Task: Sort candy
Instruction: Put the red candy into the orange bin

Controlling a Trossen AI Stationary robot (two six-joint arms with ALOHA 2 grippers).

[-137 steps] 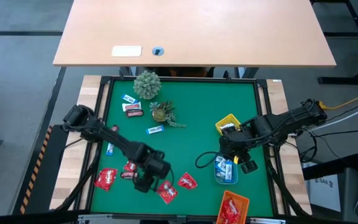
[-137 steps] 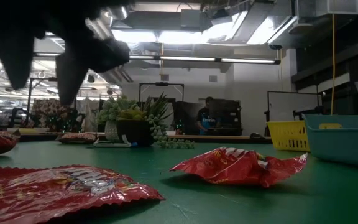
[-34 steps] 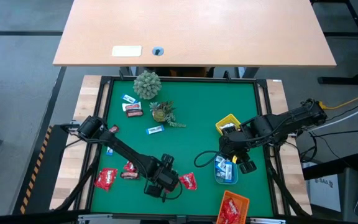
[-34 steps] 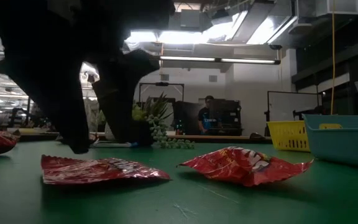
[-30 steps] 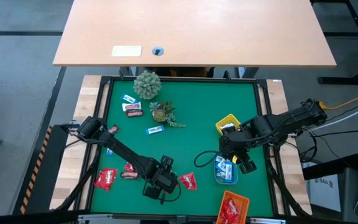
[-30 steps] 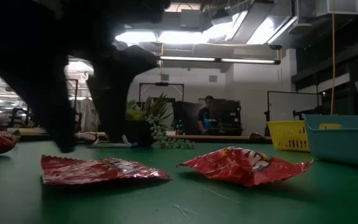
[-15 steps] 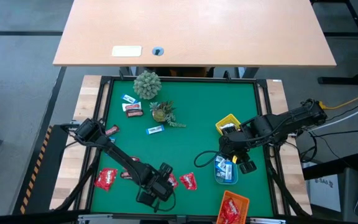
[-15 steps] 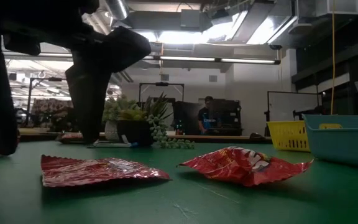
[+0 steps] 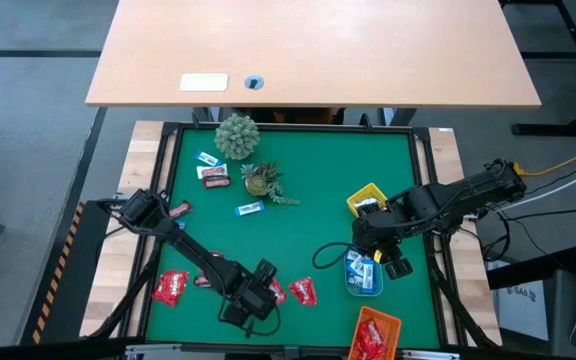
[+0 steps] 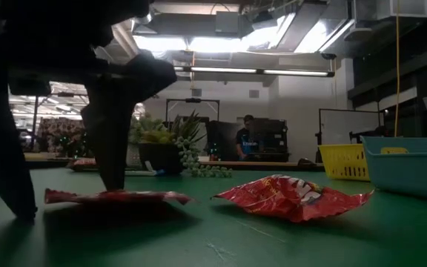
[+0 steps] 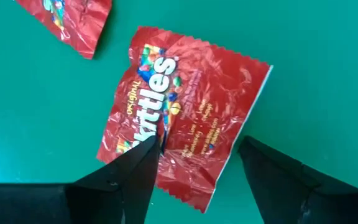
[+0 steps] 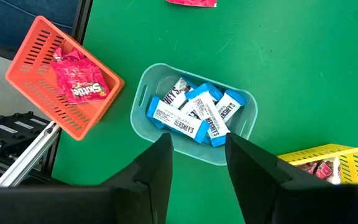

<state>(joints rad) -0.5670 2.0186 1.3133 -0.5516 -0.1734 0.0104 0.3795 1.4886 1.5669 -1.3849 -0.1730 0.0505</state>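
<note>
A red Skittles packet (image 11: 185,124) lies flat on the green mat near the table's front edge. My left gripper (image 11: 194,180) stands open over it, pointing steeply down; one finger is on the packet and the other is on the bare mat beside it. A second red packet (image 10: 288,196) lies just to its right. My right gripper (image 12: 197,155) hangs open, holding nothing, high above the blue tray (image 12: 143,93) of blue-and-white candy (image 12: 194,112). More candy lies on the left half of the mat: a red packet (image 9: 171,287) and blue-and-white wrappers (image 9: 250,208). My left gripper touches the red Skittles packet with one fingertip (image 10: 113,182) only, which comes down from above onto the packet near one short end (image 11: 166,155). The other fingertip (image 10: 17,208) stands at the mat beside the packet. The packet lies flat on the mat.
An orange tray (image 12: 39,93) with a red packet stands at the front right. A yellow tray (image 9: 368,197) stands behind the blue one. Two small plants (image 9: 236,135) (image 9: 260,180) stand at the back left, with candy (image 9: 214,173) beside them. The middle of the mat is bare.
My left gripper has come down and gone a little toward the table's near edge, rolling slightly, until its open fingers reach the mat and the packet. The packet's raised side now lies flatter. My right gripper has kept still.
</note>
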